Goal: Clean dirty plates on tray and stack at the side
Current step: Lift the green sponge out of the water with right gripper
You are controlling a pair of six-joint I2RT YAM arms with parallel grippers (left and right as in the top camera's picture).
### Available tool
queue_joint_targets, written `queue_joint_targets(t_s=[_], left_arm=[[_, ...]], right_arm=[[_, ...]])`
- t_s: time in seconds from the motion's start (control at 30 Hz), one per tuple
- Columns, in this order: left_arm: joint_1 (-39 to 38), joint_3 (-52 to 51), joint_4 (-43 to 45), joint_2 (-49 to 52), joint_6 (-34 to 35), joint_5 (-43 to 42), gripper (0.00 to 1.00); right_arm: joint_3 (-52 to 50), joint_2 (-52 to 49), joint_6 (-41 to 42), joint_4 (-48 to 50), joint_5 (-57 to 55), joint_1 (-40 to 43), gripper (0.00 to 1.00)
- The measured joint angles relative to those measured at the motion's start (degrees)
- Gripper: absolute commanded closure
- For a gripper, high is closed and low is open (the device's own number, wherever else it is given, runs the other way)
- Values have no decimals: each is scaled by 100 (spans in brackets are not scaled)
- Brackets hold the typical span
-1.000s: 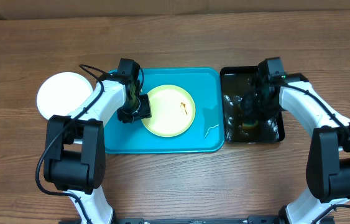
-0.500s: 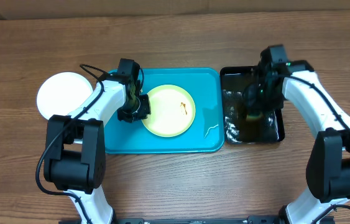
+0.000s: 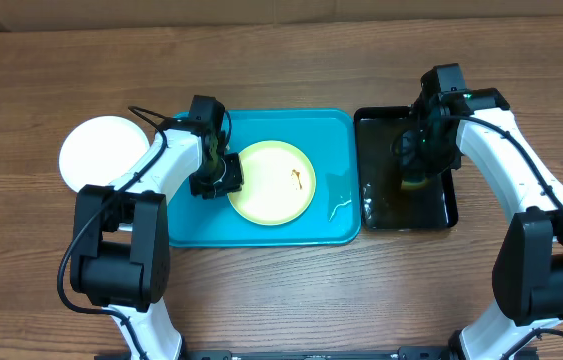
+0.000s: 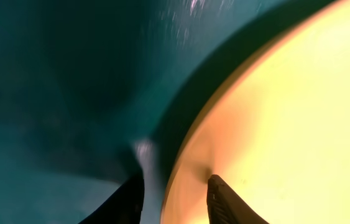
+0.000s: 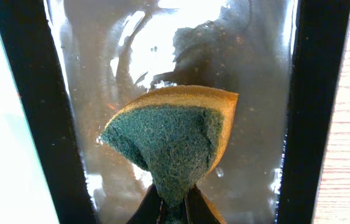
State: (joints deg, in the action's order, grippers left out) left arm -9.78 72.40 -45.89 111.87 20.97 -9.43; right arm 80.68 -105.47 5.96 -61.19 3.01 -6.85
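Observation:
A pale yellow-green plate [image 3: 271, 181] with a brown smear [image 3: 298, 177] lies in the turquoise tray [image 3: 336, 215]. My left gripper [image 3: 217, 181] is at the plate's left edge. In the left wrist view its jaws [image 4: 176, 200] straddle the plate's rim [image 4: 187, 186] and are part open, one finger on the plate [image 4: 299, 124]. A white plate [image 3: 101, 150] sits on the table left of the tray. My right gripper [image 3: 417, 170] is shut on a green-and-yellow sponge [image 5: 175, 137] and holds it over the black tray. A third plate is not visible.
The narrow black glossy tray [image 3: 369, 215] stands right of the turquoise one and holds shallow water [image 5: 162, 50]; its rim [image 5: 28, 93] shows in the right wrist view. A wet streak [image 3: 338, 209] lies on the turquoise tray's right part. Bare wooden table lies around.
My right gripper has risen and shifted slightly toward the back of the black tray with the sponge, and the water's ripples have settled. The left gripper and the plate have shifted slightly toward the front.

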Motion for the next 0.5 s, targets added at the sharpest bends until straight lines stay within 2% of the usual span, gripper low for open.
queue_joint_targets(t_s=[0.07,0.23,0.43,0.5], left_arm=[[2,0,155,0,-15,20,96],[0,9,96,-4,-96,-24,96],[0,17,-487,-7,103,-68,95],[0,17,-540,-7,140,-76,87]], right_arm=[[0,0,0,0,26,0,96],[0,0,0,-31,61,0,96],[0,0,2,98,-179,-48,96],[0,0,2,111,-402,-140,96]])
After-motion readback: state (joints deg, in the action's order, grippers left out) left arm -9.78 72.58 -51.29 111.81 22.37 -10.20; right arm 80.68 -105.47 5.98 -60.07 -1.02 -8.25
